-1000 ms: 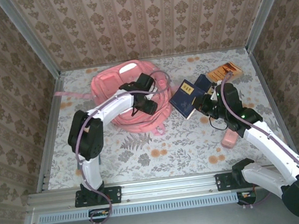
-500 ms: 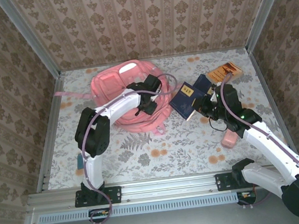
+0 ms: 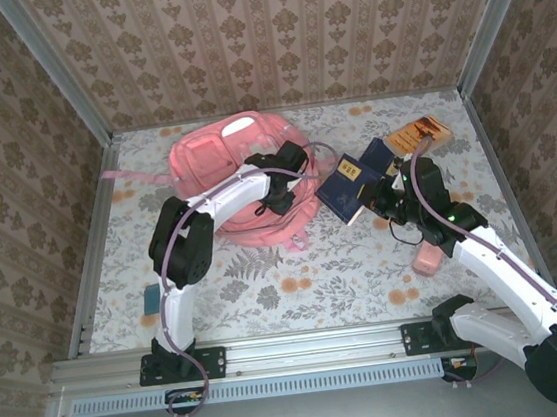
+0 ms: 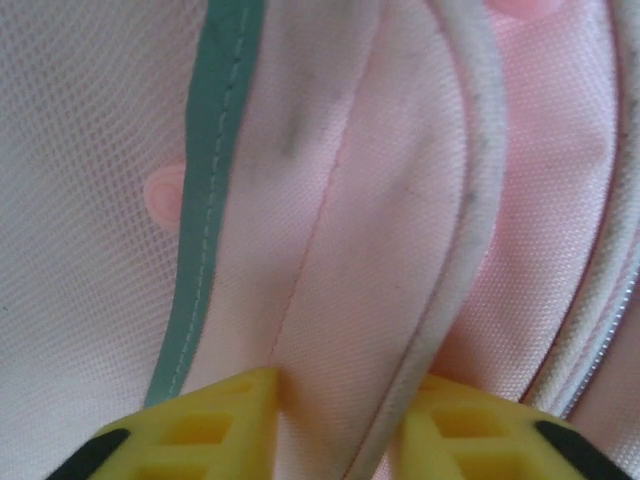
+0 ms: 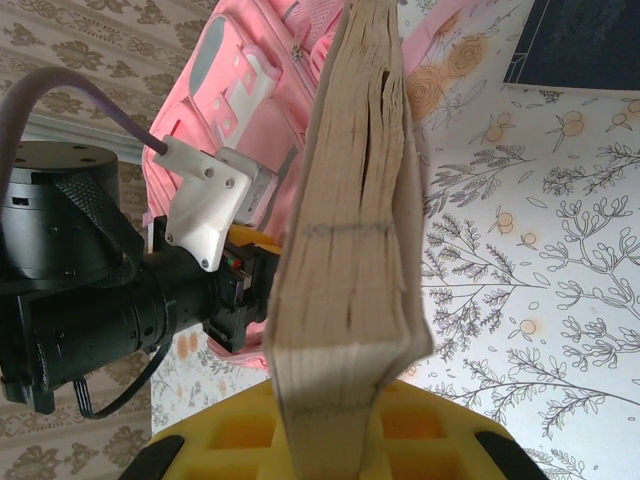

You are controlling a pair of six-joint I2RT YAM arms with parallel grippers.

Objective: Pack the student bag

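While I watch from above, the student bag point(image 3: 215, 165) lies flat, far and left of centre. Its long axis runs far-left to near-right, white-patched end toward the back wall. The thick book point(image 5: 350, 200) is up in the air, clamped in the right gripper point(image 5: 325, 440). The left gripper point(image 4: 340, 430) is closing on a bag fold.

Lab rig dressed up as a home. My arm bases point(image 3: 180, 364) bolt to an aluminium rail point(image 3: 314, 343). Metal posts point(image 3: 56, 68) frame wallpapered panels point(image 3: 269, 38). Floral cloth point(image 3: 298, 287) covers the table.
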